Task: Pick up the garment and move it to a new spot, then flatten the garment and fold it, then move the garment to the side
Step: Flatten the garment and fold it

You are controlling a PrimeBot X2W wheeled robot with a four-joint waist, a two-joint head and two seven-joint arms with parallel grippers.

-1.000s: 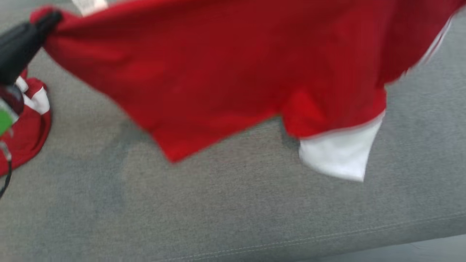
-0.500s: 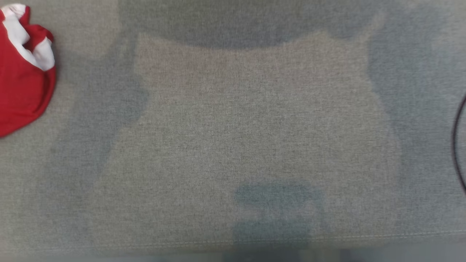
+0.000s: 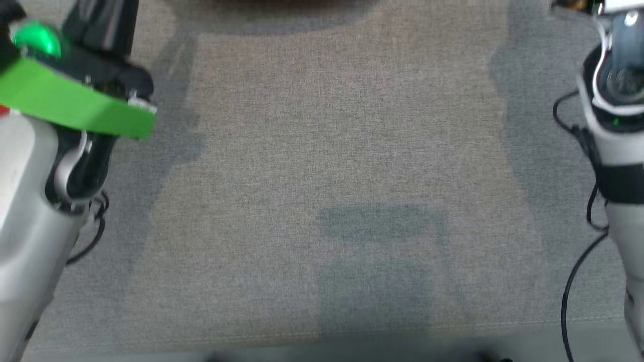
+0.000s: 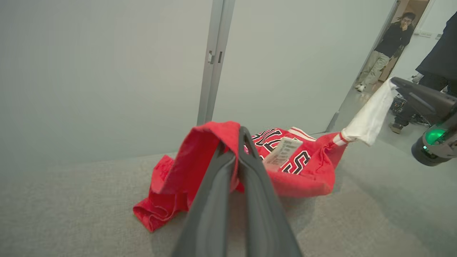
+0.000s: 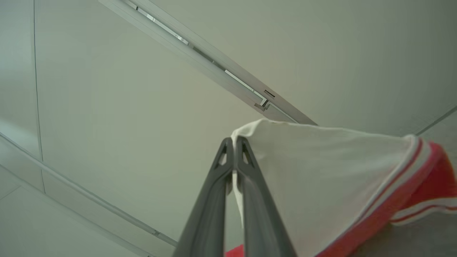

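The garment [image 4: 300, 167] is a red jersey with white trim and black-and-white lettering, lying bunched on the grey cloth surface [image 4: 71, 207]. My left gripper [image 4: 235, 139] is shut on a raised red fold of it. In the same view my right gripper [image 4: 396, 82] holds the white sleeve end [image 4: 367, 117], stretched up and to the right. In the right wrist view, my right gripper [image 5: 234, 142] is shut on the edge of that white cloth [image 5: 321, 178], which runs down into red fabric [image 5: 432, 178]. In the head view, my left forearm [image 3: 30, 211] and right forearm [image 3: 619, 151] stand at the sides.
A pale wall with a metal door frame [image 4: 214, 60] rises behind the surface. One person [image 4: 389, 46] stands in a doorway at the far right, and another in dark clothes [image 4: 442, 50] is at the right edge. The surface's front seam [image 3: 352, 332] runs near me.
The whole head view has shifted, so the camera moved. The garment spread across it a second ago; half a second ago only a red heap sat at the left; now both forearms flank bare grey cloth.
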